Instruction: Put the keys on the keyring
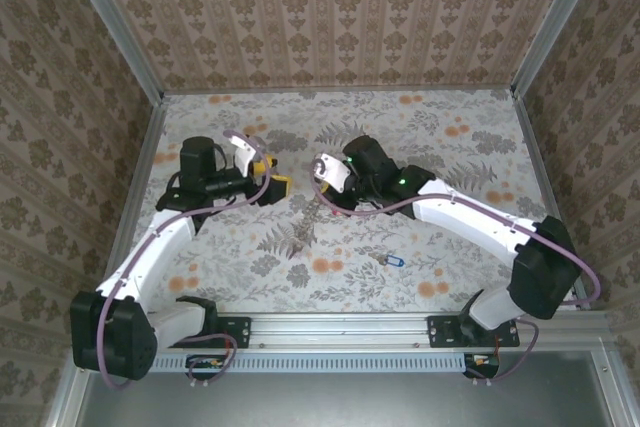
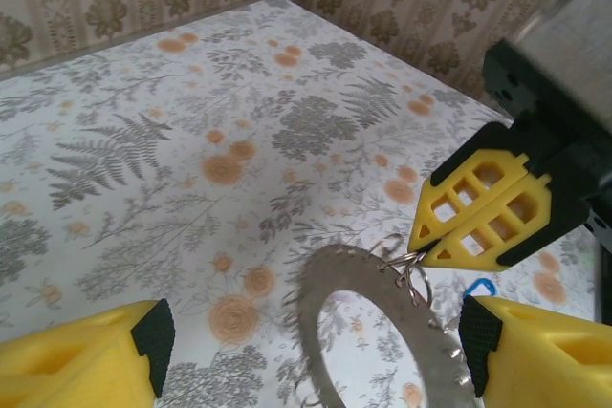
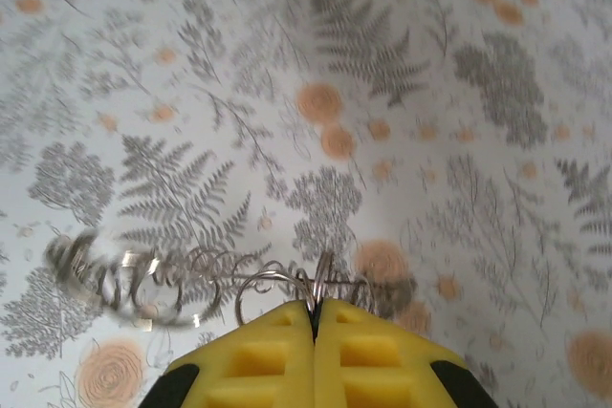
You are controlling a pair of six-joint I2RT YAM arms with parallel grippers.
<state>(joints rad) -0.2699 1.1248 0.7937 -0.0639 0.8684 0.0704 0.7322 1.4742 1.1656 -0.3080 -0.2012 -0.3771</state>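
I watched the left gripper [image 2: 316, 336] gaping wide, holding nothing, keyring [image 2: 356, 265] beyond its fingers, right gripper [image 3: 314, 308] pinched shut on a thin wire loop [image 3: 271, 276] at its rim, blue key [image 1: 392, 260] lying near right.

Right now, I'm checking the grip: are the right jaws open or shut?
Shut. In the right wrist view the jaws meet with no gap, pinching a thin wire loop.

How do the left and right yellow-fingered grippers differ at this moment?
The left gripper has its jaws wide open; the right gripper has them pressed shut. The left gripper holds nothing, short of the flat grey metal hoop, while the right gripper pinches thin wire loops. Both have yellow fingers.
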